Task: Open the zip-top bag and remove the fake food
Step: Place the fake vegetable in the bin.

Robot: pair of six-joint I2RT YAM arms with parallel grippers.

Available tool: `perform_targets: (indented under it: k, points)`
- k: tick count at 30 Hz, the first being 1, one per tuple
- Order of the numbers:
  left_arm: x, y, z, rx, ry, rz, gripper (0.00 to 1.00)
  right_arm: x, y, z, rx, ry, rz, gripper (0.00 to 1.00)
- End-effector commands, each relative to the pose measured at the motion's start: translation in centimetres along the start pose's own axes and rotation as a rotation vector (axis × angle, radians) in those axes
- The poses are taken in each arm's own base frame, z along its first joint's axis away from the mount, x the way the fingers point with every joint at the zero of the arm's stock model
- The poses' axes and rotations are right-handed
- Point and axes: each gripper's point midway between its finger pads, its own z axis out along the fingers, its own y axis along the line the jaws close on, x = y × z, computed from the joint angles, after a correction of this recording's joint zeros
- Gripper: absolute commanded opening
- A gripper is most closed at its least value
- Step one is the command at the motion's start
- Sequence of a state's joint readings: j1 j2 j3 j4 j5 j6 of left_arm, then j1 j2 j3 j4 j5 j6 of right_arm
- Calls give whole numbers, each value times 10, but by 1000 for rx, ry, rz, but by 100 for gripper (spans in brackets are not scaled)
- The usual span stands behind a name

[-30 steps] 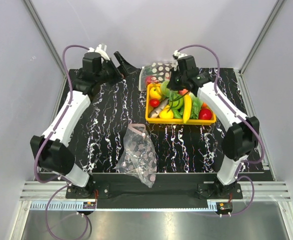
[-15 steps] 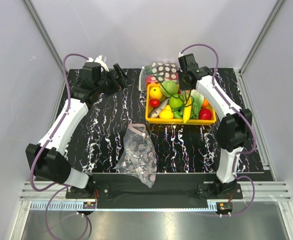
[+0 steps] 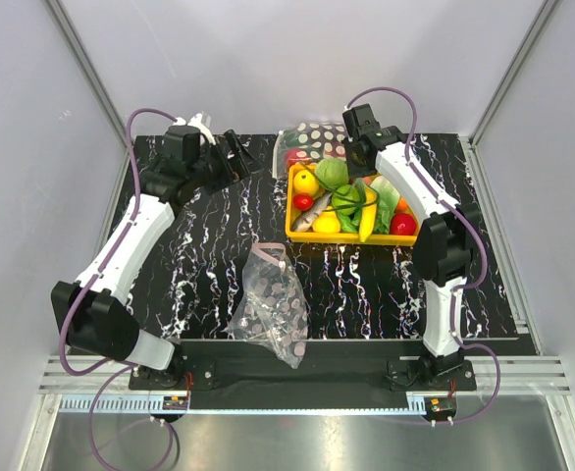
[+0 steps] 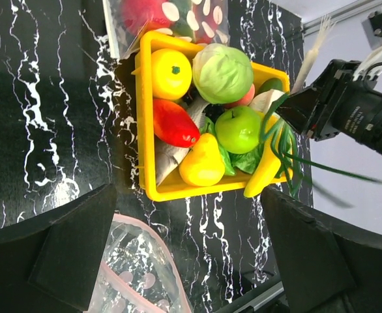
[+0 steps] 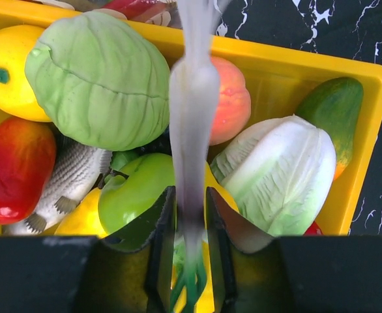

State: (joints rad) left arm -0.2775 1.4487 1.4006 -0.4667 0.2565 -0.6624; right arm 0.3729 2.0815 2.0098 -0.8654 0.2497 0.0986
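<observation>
The zip-top bag [image 3: 268,306] lies crumpled on the near surface [image 3: 199,245], likely light, limp, slippery (pinch its pink zip strip [image 3: 270,252]); left fingers [image 4: 67,254] spread wide, right fingers [image 5: 163,235] narrow around a blurred onion stalk [image 5: 192,98], grip uncertain

Readable text, labels, brands, numbers, signs: none in any of the three views.
Zip-top bag [image 3: 269,303], on the bench well short of either hand: printed dot pattern only, no lettering can be made out.
</observation>
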Motion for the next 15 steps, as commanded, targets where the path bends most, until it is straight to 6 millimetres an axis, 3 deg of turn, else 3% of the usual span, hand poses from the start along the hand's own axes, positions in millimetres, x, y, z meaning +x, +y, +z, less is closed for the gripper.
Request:
perform_targets:
  k: [1, 2, 7, 15]
  points:
    - [-8, -8, -10, 24, -44, 28, 99, -14, 1, -12, -3, -31, -13, 33]
    - [-8, -6, -9, 20, -44, 27, 99, -13, -1, -11, -1, -27, -11, 41]
    - [-6, -5, -8, 21, -38, 25, 99, -5, 2, -11, -13, -5, -18, 52]
    - [-3, -3, -7, 18, -29, 26, 99, -2, 8, -10, -37, 6, -5, 53]
